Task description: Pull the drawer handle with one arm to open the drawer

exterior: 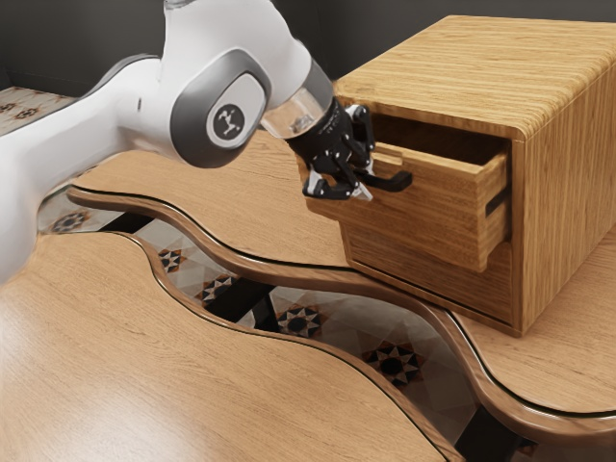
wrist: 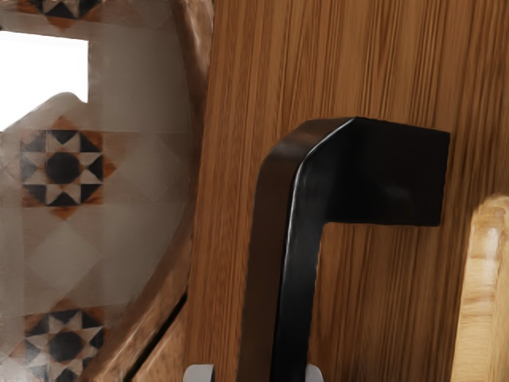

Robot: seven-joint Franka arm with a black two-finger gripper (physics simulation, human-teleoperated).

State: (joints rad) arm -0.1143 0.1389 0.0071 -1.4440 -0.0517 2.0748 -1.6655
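Note:
A wooden cabinet stands on the table at the exterior view's right. Its upper drawer sticks out part of the way, leaving a dark gap behind its front. The black bar handle juts from the drawer front toward the arm. My gripper is shut on the handle's end nearer the arm. In the wrist view the handle runs up from between two grey fingertips and bends across the drawer front.
The cabinet sits on a wavy-edged wooden tabletop. A second wavy tabletop lies nearer the camera, and patterned floor tiles show in the gap between them. A lower drawer front sits flush under the pulled one.

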